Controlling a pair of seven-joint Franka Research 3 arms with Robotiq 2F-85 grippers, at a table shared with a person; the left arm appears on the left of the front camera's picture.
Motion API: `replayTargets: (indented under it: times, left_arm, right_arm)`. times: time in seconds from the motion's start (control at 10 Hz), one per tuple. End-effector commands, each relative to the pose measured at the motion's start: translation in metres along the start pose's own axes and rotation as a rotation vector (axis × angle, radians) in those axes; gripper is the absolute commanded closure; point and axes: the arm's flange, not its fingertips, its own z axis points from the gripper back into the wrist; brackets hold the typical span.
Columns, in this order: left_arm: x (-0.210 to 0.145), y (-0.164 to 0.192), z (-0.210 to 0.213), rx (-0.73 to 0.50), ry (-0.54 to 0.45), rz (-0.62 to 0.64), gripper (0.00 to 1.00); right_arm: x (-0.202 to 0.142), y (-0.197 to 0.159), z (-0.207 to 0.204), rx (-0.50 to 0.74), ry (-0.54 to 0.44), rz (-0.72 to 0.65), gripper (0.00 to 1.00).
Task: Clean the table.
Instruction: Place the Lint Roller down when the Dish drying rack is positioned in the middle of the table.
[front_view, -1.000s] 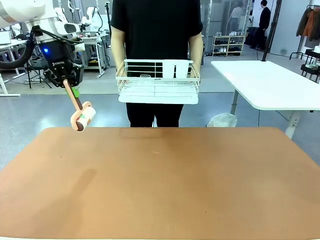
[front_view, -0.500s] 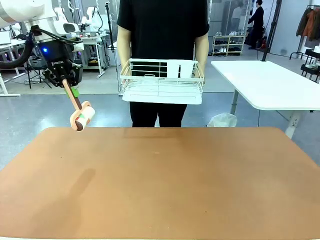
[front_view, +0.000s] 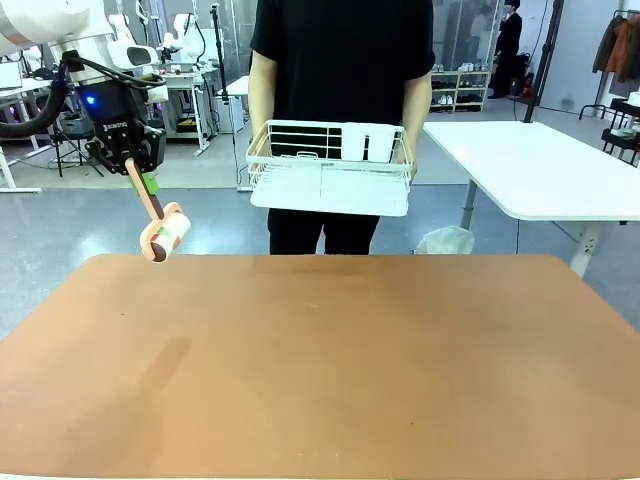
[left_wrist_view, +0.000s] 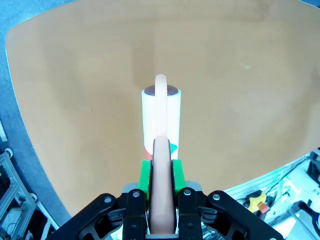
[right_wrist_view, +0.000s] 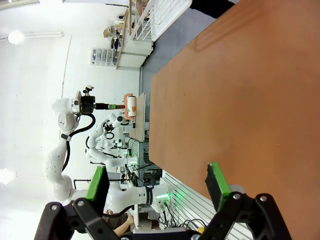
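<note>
The table (front_view: 330, 370) is a wide terracotta top with nothing lying on it. Above its far left corner my left gripper (front_view: 140, 175) hangs shut on the peach handle of a lint roller (front_view: 165, 232), the white roll pointing down and clear of the top. In the left wrist view the green pads (left_wrist_view: 145, 175) clamp that handle, with the lint roller (left_wrist_view: 161, 107) out ahead over the table (left_wrist_view: 240, 125). My right gripper (right_wrist_view: 156, 182) is open and holds nothing, just off the edge of the table (right_wrist_view: 240, 90).
A person stands at the far side holding a white wire dish rack (front_view: 330, 165) in both hands, above the floor beyond the far edge. A white-topped table (front_view: 540, 165) stands at the back right. A white bag (front_view: 445, 240) lies on the floor there.
The person has stepped a little to the right with the dish rack. My left arm and the lint roller have not moved.
</note>
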Motion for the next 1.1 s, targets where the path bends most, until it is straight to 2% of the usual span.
replayTargets:
  times: [0.0,1.0]
  left_arm:
    - [-0.0013,0.0007,0.0066,-0.004,0.008,0.000,0.79]
    - [-0.0013,0.0007,0.0066,-0.004,0.008,0.000,0.79]
  right_arm:
    - [-0.0026,0.0021,-0.0014,0.014,-0.008,0.010,0.00]
    - [-0.0026,0.0021,-0.0014,0.014,-0.008,0.010,0.00]
